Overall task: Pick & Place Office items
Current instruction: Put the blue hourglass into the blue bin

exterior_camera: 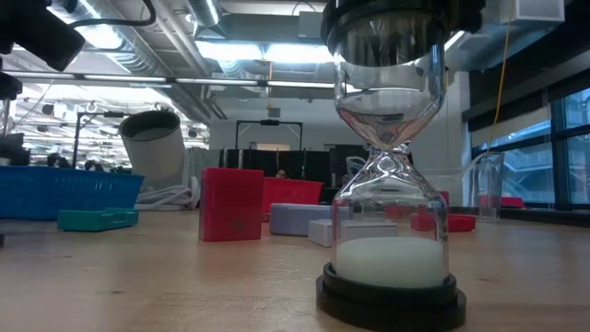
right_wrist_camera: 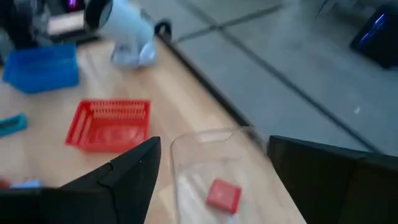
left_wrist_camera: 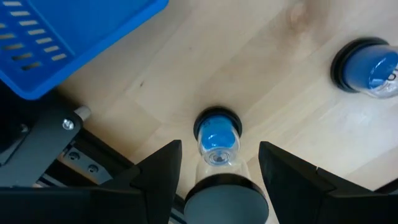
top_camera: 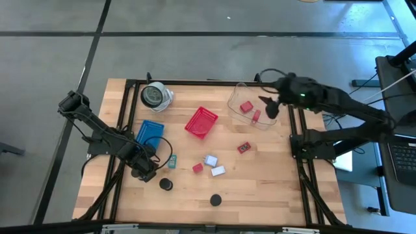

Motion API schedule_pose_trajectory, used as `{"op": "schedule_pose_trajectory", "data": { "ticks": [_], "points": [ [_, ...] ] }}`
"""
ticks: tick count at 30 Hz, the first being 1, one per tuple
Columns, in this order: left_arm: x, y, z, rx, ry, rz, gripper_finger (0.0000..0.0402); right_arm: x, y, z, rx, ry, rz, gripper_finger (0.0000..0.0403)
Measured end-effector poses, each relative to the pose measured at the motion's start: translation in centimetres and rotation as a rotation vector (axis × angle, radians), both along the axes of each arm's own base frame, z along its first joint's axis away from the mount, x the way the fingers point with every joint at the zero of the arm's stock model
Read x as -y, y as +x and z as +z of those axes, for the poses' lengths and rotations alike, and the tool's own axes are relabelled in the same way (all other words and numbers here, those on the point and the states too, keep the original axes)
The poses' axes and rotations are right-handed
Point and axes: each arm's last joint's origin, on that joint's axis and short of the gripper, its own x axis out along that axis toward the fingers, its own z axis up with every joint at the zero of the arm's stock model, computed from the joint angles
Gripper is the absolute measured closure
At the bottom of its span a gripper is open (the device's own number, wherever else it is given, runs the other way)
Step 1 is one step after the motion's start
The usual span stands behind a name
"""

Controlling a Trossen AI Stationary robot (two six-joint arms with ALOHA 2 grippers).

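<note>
Left jaws (left_wrist_camera: pixel 219 148) parted around a small blue-sand hourglass (left_wrist_camera: pixel 217 122) on the table (left_wrist_camera: pixel 280 93) — the grasp is not yet made.

The left jaws stand about half open with one dark finger on each side of the upright hourglass, and no squeeze shows. To do this well, they should probably centre on the narrow glass waist, close gently and evenly so the piece does not tip, then lift straight up. A second hourglass (left_wrist_camera: pixel 367 62) stands well apart and the blue tray (left_wrist_camera: pixel 74 37) is near. Across the table the right jaws (right_wrist_camera: pixel 211 155) hang wide open and empty above a clear container (right_wrist_camera: pixel 186 140) holding a red block (right_wrist_camera: pixel 222 194) — keep clear.
</note>
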Motion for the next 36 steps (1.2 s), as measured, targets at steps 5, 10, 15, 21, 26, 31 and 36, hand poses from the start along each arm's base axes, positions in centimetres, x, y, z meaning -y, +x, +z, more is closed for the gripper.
{"op": "schedule_pose_trajectory", "data": {
  "ticks": [5, 10, 15, 21, 26, 31, 36],
  "points": [
    [-0.1, 0.1, 0.0, 0.022, 0.032, -0.003, 0.0189, -0.7, -3.0, -0.9, 0.114, -0.089, -0.041, 0.0101],
    [-0.1, 0.1, 0.0, 0.034, 0.048, -0.016, 0.0189, -1.1, -5.2, -2.2, 0.177, -0.078, -0.121, 0.0118],
    [-0.1, 0.1, 0.0, 0.033, 0.047, -0.016, 0.0189, -1.2, -6.1, -3.1, 0.222, -0.009, -0.183, 0.0134],
    [-0.2, 0.1, 0.0, 0.033, 0.047, -0.010, 0.0189, -1.2, -6.0, -3.2, 0.217, 0.003, -0.163, 0.0133],
    [-0.4, 0.2, 0.0, 0.032, 0.046, 0.000, 0.0189, -1.2, -5.9, -3.3, 0.212, 0.004, -0.161, 0.0133],
    [-0.4, 0.3, 0.0, 0.030, 0.046, 0.036, 0.0189, -1.2, -5.8, -3.3, 0.212, 0.005, -0.161, 0.0133],
    [-0.3, 0.2, 0.0, 0.030, 0.046, 0.043, 0.0189, -1.2, -5.8, -3.3, 0.211, 0.004, -0.161, 0.0133]
  ]
}}
